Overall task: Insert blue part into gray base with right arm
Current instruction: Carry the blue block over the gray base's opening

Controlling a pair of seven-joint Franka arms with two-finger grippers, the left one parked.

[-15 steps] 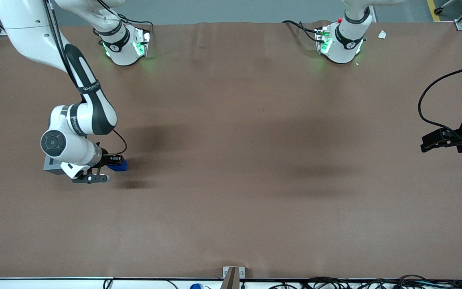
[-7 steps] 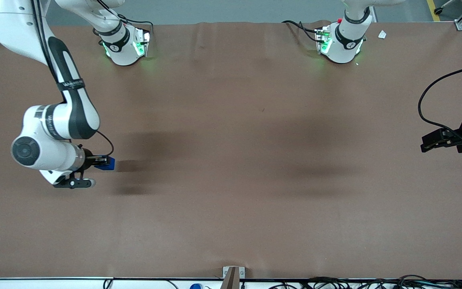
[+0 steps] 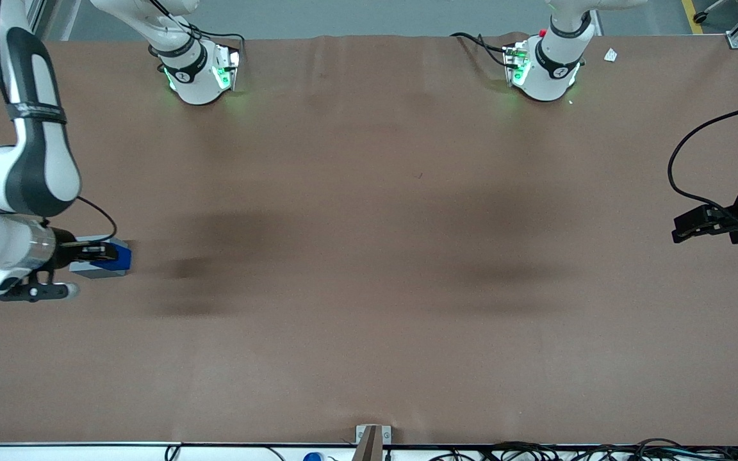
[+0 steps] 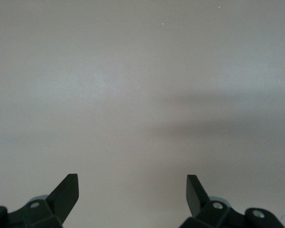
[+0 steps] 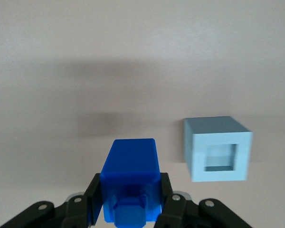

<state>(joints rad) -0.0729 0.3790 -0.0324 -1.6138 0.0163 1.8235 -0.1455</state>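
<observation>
Now the right arm (image 3: 23,160) has swung further toward its own end of the counter (image 3: 369,288) than half a second ago, so that its wrist runs off the edge of the front view. The hand (image 3: 97,253) is closed on the blue part (image 3: 120,257), fingers (image 5: 167,197) pressed against its two sides, knob facing the wrist camera. Earlier the part hung over bare counter; it still does, to one side of the gray base (image 3: 97,269), which was hidden under the arm before and shows again beside the hand. In the wrist view the base (image 5: 217,148) lies beside the part (image 5: 129,183), apart from it, its square hole open and unfilled.
</observation>
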